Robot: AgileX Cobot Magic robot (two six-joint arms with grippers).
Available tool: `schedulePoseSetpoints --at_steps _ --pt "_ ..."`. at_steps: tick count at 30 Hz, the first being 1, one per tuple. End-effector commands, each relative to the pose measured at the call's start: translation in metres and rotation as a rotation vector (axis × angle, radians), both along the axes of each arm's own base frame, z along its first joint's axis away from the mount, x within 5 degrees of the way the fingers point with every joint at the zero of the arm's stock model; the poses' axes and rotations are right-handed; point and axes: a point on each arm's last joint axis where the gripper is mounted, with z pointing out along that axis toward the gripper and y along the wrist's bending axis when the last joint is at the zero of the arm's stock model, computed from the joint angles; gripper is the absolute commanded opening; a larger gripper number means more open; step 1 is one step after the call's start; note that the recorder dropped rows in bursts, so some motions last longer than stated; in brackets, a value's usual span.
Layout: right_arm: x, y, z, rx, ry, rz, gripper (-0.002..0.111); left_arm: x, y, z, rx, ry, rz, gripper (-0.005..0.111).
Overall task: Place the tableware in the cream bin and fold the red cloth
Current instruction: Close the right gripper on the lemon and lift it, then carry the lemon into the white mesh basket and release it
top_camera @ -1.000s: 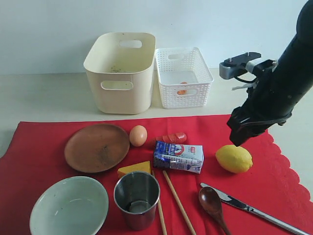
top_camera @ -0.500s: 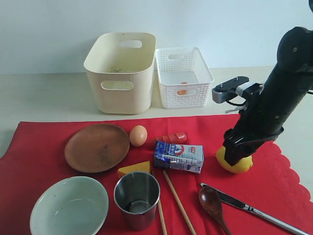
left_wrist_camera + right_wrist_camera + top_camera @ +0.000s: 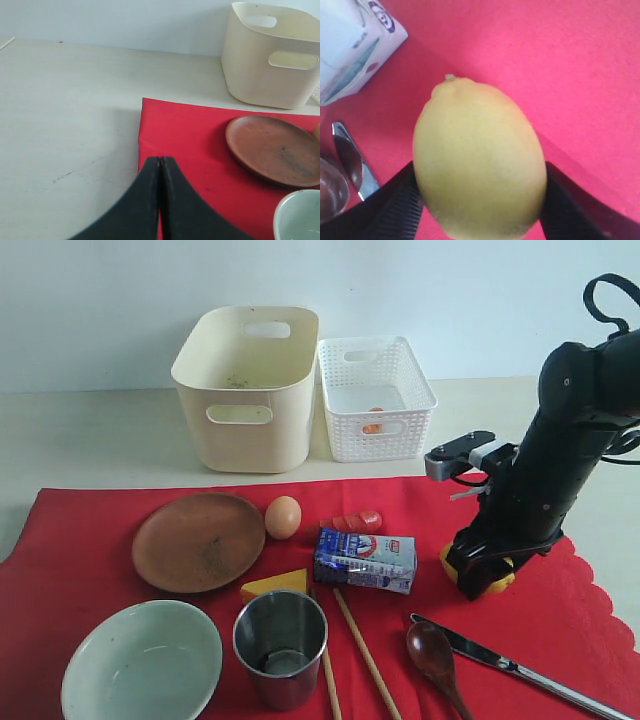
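Observation:
On the red cloth (image 3: 90, 540) lie the tableware: a brown plate (image 3: 197, 541), a pale bowl (image 3: 140, 660), a steel cup (image 3: 280, 645), two chopsticks (image 3: 365, 655), a dark spoon (image 3: 432, 650) and a knife (image 3: 520, 670). The cream bin (image 3: 245, 385) stands behind the cloth. My right gripper (image 3: 482, 575) is down on the cloth with its fingers pressed against both sides of the lemon (image 3: 480, 155). My left gripper (image 3: 160, 159) is shut on nothing, in front of the cloth's near left part, short of the plate (image 3: 275, 147); the exterior view does not show it.
A white lattice basket (image 3: 375, 395) stands right of the bin with a small orange item inside. An egg (image 3: 282, 517), a milk carton (image 3: 365, 560), a cheese wedge (image 3: 275, 585) and a small red item (image 3: 352, 522) lie mid-cloth. Bare table lies left of the cloth.
The right arm has come straight down from above the lemon, and its fingers now sit around the lemon on the cloth. Nothing else has moved.

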Motion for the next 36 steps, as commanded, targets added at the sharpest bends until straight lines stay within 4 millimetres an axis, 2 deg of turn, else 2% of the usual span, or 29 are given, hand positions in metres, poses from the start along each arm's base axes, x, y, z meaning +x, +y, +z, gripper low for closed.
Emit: schedulePoseSetpoints --at_steps 1,3,8,12,18,23,27,29,33,35,36 --pt "0.002 0.001 -0.002 0.004 -0.019 -0.019 0.014 0.000 0.000 0.000 0.001 -0.013 0.001 0.000" --pt "0.003 0.001 0.000 0.005 -0.014 -0.017 0.000 0.000 0.000 0.000 0.001 -0.013 0.001 0.000" --pt "0.011 0.005 0.014 0.014 0.009 -0.037 0.000 0.000 0.000 0.000 0.001 -0.013 0.001 0.000" --pt "0.016 0.011 0.035 0.075 -0.013 -0.064 0.000 0.000 0.000 0.000 0.001 -0.013 0.001 0.000" --pt "0.029 0.019 0.080 0.195 -0.207 -0.082 0.000 0.000 0.000 0.000 0.001 -0.013 0.001 0.000" --pt "0.046 0.022 0.107 0.230 -0.361 -0.089 0.000 0.000 0.000 0.000 0.001 -0.013 0.001 0.000" --pt "0.069 0.028 0.121 0.254 -0.440 -0.103 0.000 0.000 0.000 0.000 0.001 -0.013 0.001 0.000" --pt "0.089 0.033 0.125 0.269 -0.479 -0.115 0.000 0.000 0.000 0.000 0.001 -0.013 0.001 0.000" --pt "0.136 0.044 0.118 0.286 -0.534 -0.122 0.000 0.000 0.000 0.000 0.001 -0.013 0.001 0.000" --pt "0.157 0.050 0.108 0.294 -0.556 -0.120 0.000 0.000 0.000 0.000 0.001 -0.013 0.001 0.000" --pt "0.171 0.054 0.097 0.294 -0.564 -0.119 0.000 0.000 0.000 0.000 0.001 -0.013 0.001 0.000"
